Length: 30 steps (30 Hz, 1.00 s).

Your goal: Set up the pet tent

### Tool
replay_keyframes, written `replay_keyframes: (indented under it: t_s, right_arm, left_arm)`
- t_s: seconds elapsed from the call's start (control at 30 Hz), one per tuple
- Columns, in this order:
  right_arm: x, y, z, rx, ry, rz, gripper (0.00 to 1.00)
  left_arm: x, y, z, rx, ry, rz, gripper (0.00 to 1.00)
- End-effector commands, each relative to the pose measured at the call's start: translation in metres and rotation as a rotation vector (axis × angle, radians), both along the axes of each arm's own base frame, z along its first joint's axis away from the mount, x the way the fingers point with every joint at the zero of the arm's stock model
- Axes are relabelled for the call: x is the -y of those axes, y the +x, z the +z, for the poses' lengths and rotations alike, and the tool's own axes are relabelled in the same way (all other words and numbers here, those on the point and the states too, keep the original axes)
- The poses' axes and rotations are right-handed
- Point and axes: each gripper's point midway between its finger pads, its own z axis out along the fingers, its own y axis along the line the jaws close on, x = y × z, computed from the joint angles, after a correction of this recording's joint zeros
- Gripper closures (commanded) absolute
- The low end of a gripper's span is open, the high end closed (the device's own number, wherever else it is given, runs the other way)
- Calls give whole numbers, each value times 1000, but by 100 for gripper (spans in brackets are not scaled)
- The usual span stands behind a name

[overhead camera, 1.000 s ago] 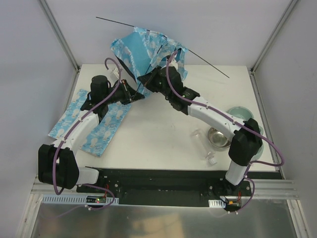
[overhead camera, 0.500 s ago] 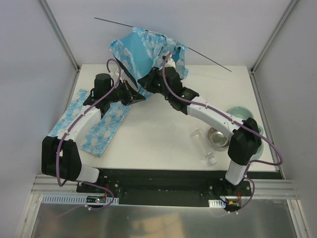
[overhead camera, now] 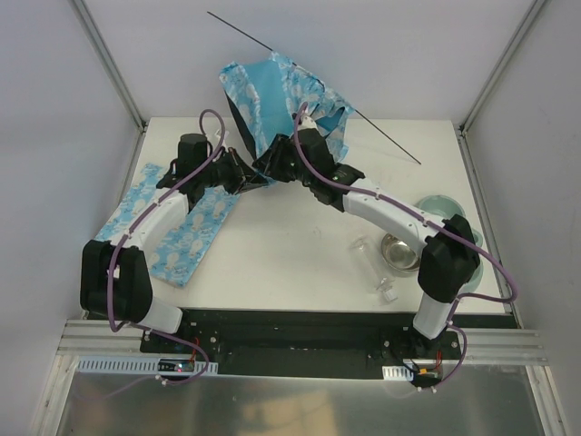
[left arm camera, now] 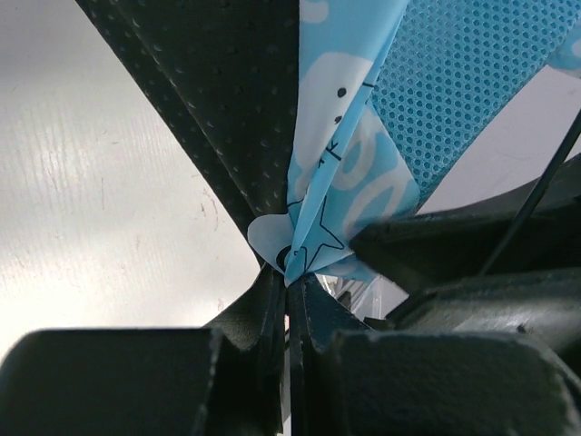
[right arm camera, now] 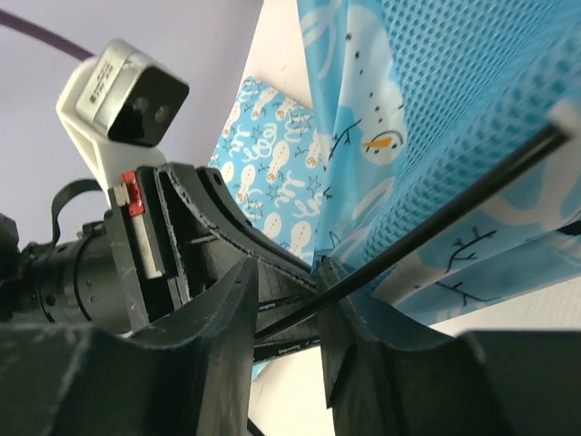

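Now the left end effector [left arm camera: 289,277] pinches a near corner of the pet tent [overhead camera: 272,95], while the right end effector [right arm camera: 289,300], part-open, straddles its pole [right arm camera: 408,238] slanting far-right.

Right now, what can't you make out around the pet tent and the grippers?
Left wrist: how much fabric the left gripper pinches; its fingers cover it.
Right wrist: the pole's lower end, lost inside the right gripper.
Top external: both grippers' tips, behind their wrists and the pet tent.
Top external: clear pieces beside the metal bowl, too small to name.
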Motion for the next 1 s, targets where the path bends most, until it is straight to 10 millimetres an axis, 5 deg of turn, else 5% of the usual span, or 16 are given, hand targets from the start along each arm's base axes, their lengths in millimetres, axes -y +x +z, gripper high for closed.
replay_keyframes:
  t_s: [0.0, 0.17, 0.27, 0.97]
  right_arm:
    - [-6, -25, 19, 16, 29, 98, 63]
    - [-7, -30, 14, 10, 28, 118, 68]
    - [-6, -24, 16, 27, 37, 94, 100]
    - [69, 46, 94, 242, 220, -320, 100]
  left_arm:
    - [-2, 22, 22, 93, 7, 51, 100]
    - [-2, 21, 20, 90, 8, 41, 100]
    - [0, 18, 21, 97, 7, 21, 100]
    - [-1, -36, -6, 197, 61, -221, 100]
